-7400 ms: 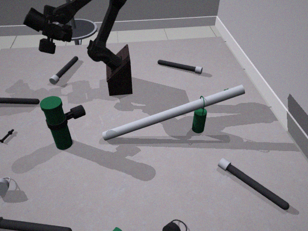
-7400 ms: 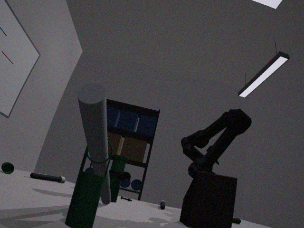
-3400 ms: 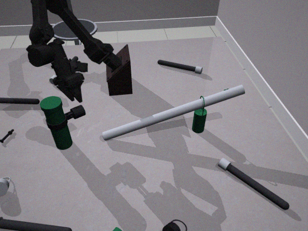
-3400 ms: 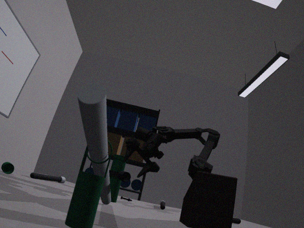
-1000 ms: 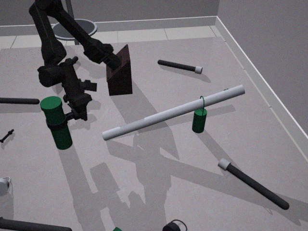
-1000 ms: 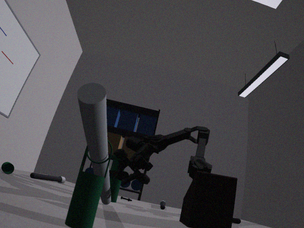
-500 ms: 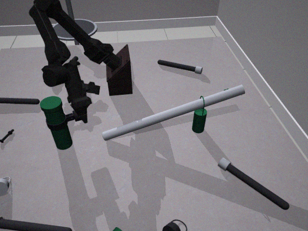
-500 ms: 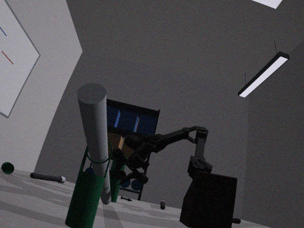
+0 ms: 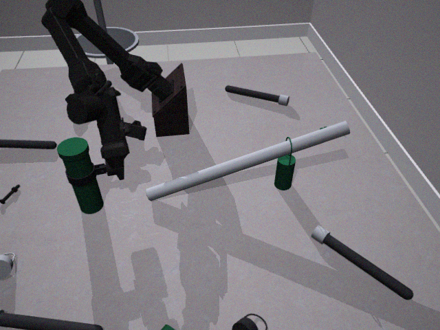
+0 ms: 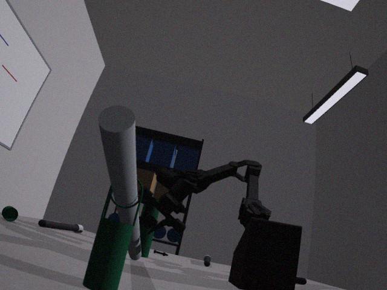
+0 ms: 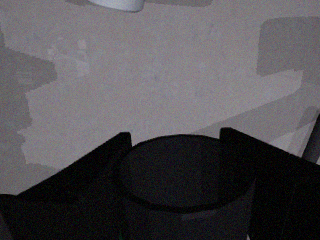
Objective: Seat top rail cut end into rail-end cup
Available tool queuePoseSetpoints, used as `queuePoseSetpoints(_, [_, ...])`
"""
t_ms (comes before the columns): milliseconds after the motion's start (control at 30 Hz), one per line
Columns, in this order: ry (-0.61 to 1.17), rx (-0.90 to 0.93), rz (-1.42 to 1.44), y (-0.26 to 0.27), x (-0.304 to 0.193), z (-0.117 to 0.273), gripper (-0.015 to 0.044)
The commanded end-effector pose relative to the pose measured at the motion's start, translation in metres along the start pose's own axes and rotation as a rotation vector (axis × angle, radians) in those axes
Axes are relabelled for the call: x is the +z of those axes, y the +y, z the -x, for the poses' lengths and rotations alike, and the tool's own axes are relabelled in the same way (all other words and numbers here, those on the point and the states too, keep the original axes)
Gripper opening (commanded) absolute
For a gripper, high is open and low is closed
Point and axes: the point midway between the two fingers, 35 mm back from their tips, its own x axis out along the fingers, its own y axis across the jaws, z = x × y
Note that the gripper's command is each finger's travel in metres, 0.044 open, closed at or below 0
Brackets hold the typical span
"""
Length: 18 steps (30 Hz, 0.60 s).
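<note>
The black hand point(image 9: 115, 172) point(image 10: 153, 218) point(image 11: 175, 140) is squeezing the dark rail-end cup point(image 11: 185, 172), with one finger on each side of it. The cup's round mouth is open, and no rail is inside. From above, the hand hides most of the cup.

The big green post point(image 9: 89, 196) point(image 10: 146, 246) stands on the desk point(image 9: 248, 209) point(image 10: 46, 249) point(image 11: 150, 90). The black brace band point(image 9: 80, 180) goes around it, a little way below the green post cap point(image 9: 72, 146). A short black piece sticks out from the band toward the hand.

The long pale rail point(image 9: 227, 166) point(image 10: 120, 156) point(image 11: 120, 4) goes through the thin green loop point(image 9: 291, 142) point(image 10: 142, 187) on top of the short green post point(image 9: 284, 174) point(image 10: 109, 249). The rail leans, with its far end up high and its cut end down low. The cut end is near the big post, but there is a gap between it and the hand. The hand does not touch the rail.

A black bolt point(image 9: 9, 194) point(image 10: 160, 252) lies on the desk, on the other side of the big post from the rail.
</note>
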Motion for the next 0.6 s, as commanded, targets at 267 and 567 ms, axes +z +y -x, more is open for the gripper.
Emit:
queuePoseSetpoints(267, [0.049, 0.0, -0.085, -0.008, 0.001, -0.006, 0.0])
queuePoseSetpoints(567, [0.085, 0.0, -0.148, -0.014, 0.0, -0.009, 0.0])
